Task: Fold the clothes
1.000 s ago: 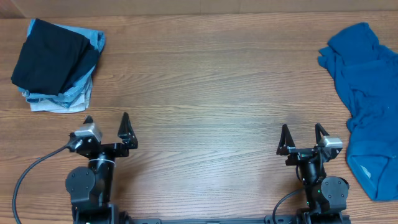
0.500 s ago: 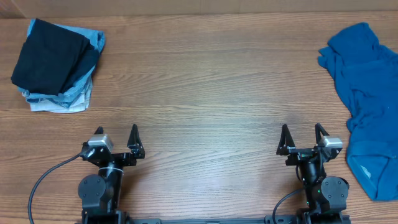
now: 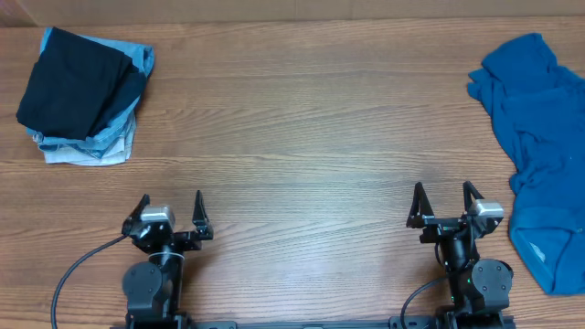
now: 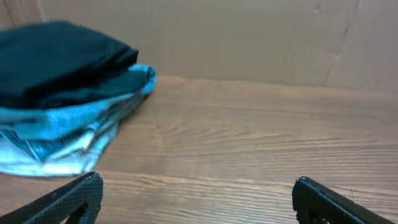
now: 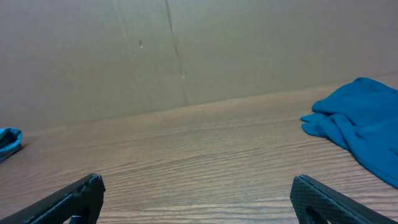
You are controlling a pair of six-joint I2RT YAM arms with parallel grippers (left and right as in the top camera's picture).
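Observation:
The bright blue garment [image 3: 539, 137] lies crumpled at the table's right edge and also shows in the right wrist view [image 5: 360, 118]. No large black shirt lies spread out in view. My left gripper [image 3: 170, 198] is open and empty near the front edge, left of centre; in its wrist view [image 4: 198, 180] the jaws stand wide apart over bare wood. My right gripper [image 3: 443, 188] is open and empty near the front edge, just left of the blue garment; its wrist view [image 5: 198, 179] shows only wood between the jaws.
A stack sits at the far left corner: a dark folded piece [image 3: 78, 87] on top of pale blue denim pieces [image 3: 82, 151], also in the left wrist view [image 4: 62, 124]. A brown cardboard wall [image 5: 186, 50] stands behind the table.
My left arm has drawn back toward the front edge and shifted a little to the right, still open. The right arm and the garments have not moved.

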